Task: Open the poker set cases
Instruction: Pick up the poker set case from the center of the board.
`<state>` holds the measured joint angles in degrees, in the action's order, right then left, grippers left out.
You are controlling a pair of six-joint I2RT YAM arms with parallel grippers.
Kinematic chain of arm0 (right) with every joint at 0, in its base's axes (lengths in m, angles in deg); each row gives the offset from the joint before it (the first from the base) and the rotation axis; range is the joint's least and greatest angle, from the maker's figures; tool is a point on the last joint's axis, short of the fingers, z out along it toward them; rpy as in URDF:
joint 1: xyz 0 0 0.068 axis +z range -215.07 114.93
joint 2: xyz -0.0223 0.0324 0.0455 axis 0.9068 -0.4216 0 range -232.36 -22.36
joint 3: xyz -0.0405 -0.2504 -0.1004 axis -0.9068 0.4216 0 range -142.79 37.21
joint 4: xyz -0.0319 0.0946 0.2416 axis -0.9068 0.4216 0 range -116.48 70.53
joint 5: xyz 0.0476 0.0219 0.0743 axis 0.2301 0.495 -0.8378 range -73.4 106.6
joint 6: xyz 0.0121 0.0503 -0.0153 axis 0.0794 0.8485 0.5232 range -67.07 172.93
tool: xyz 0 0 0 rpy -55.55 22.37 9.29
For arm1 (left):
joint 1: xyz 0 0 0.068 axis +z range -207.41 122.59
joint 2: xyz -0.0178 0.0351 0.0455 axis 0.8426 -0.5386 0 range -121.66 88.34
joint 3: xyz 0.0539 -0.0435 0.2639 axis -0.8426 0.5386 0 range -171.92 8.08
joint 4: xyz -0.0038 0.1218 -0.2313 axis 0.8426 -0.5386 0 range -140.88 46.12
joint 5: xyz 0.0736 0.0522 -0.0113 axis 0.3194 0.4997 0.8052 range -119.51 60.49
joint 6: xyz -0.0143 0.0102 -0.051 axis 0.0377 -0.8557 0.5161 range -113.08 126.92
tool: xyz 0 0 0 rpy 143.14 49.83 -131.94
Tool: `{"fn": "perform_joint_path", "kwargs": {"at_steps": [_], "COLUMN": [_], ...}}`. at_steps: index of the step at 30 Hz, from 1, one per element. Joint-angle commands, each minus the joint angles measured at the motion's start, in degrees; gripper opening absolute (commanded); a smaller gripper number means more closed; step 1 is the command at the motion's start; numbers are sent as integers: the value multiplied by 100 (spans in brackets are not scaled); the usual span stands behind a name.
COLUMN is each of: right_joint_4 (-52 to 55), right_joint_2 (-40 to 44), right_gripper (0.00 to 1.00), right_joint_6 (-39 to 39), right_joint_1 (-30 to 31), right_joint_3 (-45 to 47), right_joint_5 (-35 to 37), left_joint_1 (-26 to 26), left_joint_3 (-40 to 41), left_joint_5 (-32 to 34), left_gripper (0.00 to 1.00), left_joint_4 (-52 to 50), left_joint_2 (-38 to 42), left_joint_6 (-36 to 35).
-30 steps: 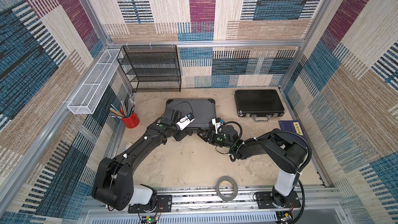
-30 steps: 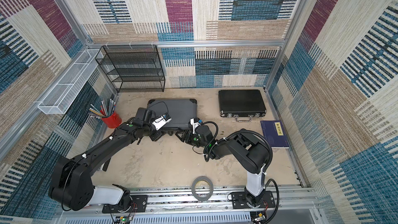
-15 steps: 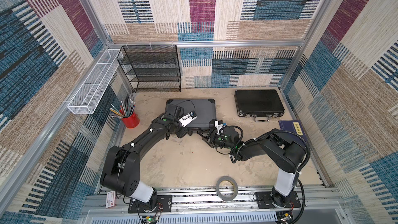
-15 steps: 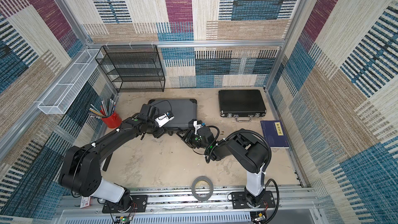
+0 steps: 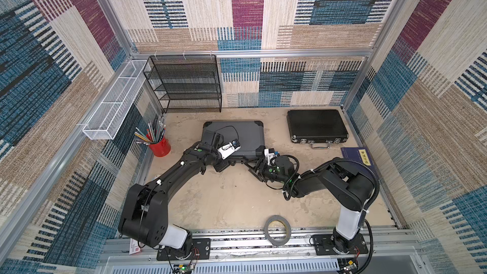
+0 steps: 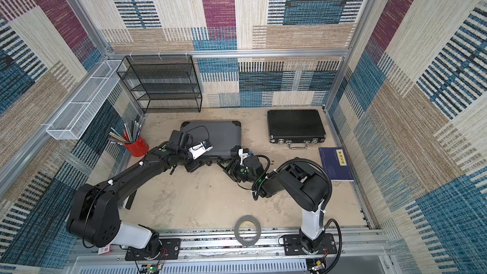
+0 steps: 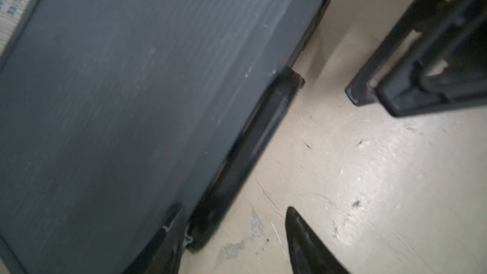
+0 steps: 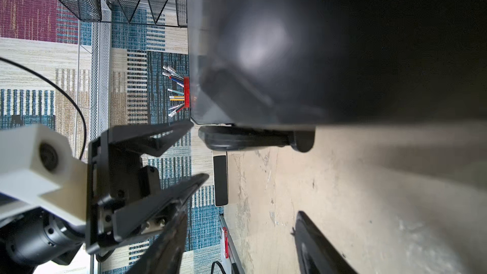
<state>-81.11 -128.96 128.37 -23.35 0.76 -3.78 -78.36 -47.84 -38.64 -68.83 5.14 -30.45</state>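
End effector, left: the left gripper (image 8: 200,150) has its jaws well apart and holds nothing. Its tips sit at the end of the handle (image 7: 250,151) on the grey case (image 5: 237,133), one finger over the lid edge and the other over the table (image 5: 224,201).
End effector, right: the right gripper (image 5: 252,167) is also spread and empty. It is low over the table, pointing at the same front edge from the corner nearer its own arm.
Just changed: over the last second the left wrist has slid a little along the case front toward the handle. The right gripper has hardly moved, the grey case has not shifted, and its lid is still down.
Meaning for the task: this looks like lining up still. No latch appears released, so neither case is open yet.
Near case: the grey case lies flat on the table, shut, contents hidden.
Far case: the black case (image 5: 316,125) lies well apart by the back wall, shut and untouched, contents hidden.
Cup: the red cup (image 5: 160,147) stands upright near the grey case, full of pens and pencils (image 5: 150,133).
Wire holders: nothing is visible in the wire basket (image 5: 116,101) or the mesh shelf (image 5: 184,83).
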Motion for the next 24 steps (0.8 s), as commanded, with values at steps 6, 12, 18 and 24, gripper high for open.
{"fn": "perform_joint_path", "kwargs": {"at_steps": [6,12,18,24], "right_joint_4": [-504,-661,-704,-708], "right_joint_2": [-188,-253,-353,-375], "right_gripper": [65,68,68,68], "right_joint_6": [173,155,165,164], "right_joint_1": [8,7,5,5], "right_joint_3": [48,94,68,50], "right_joint_5": [-64,-61,-115,-126], "left_joint_1": [-6,-30,-92,-90], "left_joint_3": [41,-257,-437,-426], "left_joint_5": [75,87,187,207], "left_gripper": [62,62,62,63], "left_joint_4": [-154,-204,-354,-353], "left_joint_2": [-17,-194,-153,-296], "left_joint_6": [57,-42,-151,-227]}}
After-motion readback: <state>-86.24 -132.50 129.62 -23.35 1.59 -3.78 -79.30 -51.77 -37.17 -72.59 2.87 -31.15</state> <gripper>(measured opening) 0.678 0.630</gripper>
